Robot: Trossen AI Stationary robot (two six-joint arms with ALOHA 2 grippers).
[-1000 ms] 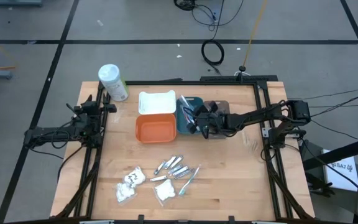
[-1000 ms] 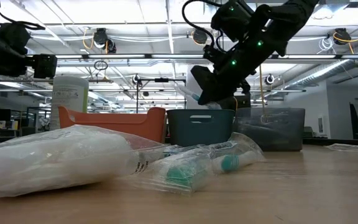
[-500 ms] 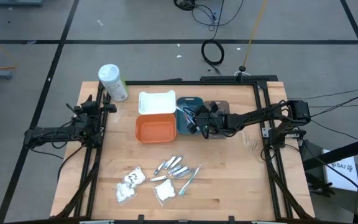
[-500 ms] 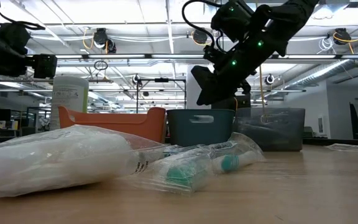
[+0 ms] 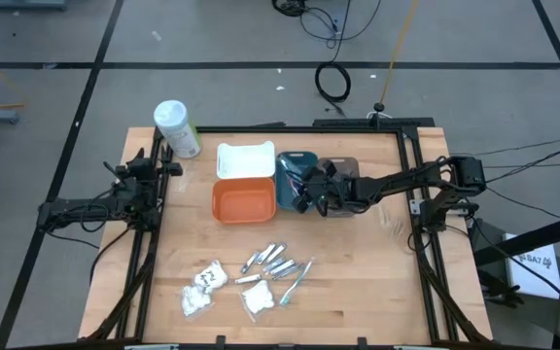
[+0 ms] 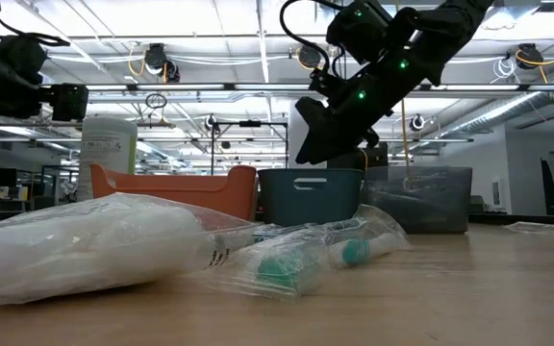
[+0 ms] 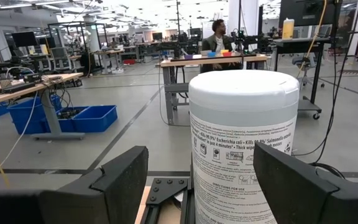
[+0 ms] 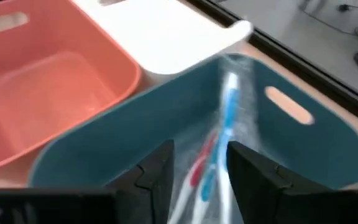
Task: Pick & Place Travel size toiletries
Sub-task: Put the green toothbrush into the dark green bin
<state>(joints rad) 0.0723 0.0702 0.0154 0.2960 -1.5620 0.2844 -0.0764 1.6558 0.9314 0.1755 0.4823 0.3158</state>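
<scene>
Right now the right gripper [image 5: 304, 191] hovers over the teal tray [image 5: 289, 165], fingers parted with a clear gap between them and nothing pinched in the wrist view; directly beyond those fingers a wrapped toothbrush [image 8: 224, 134] lies inside the tray, blurred, its long axis running straight away from the gripper along the tray's length, so that one looks delivered; the orange tray [image 5: 244, 200] and white tray [image 5: 244, 159] sit just beside, on the far side from the arm's base; the rest of the toiletries [image 5: 251, 277] lie in a loose scatter on the table [image 5: 358, 282], well apart from this gripper, back toward the near edge and slightly across from it; another toothbrush [image 5: 297, 280] there lies slanted, tubes [image 5: 270, 259] fanned just beside it; the left gripper [image 5: 168, 167] waits wide open and empty at the far corner, facing the large white bottle [image 7: 243, 143]; my read is that the right arm is the nearer one, and its next reach goes back toward that pile.
</scene>
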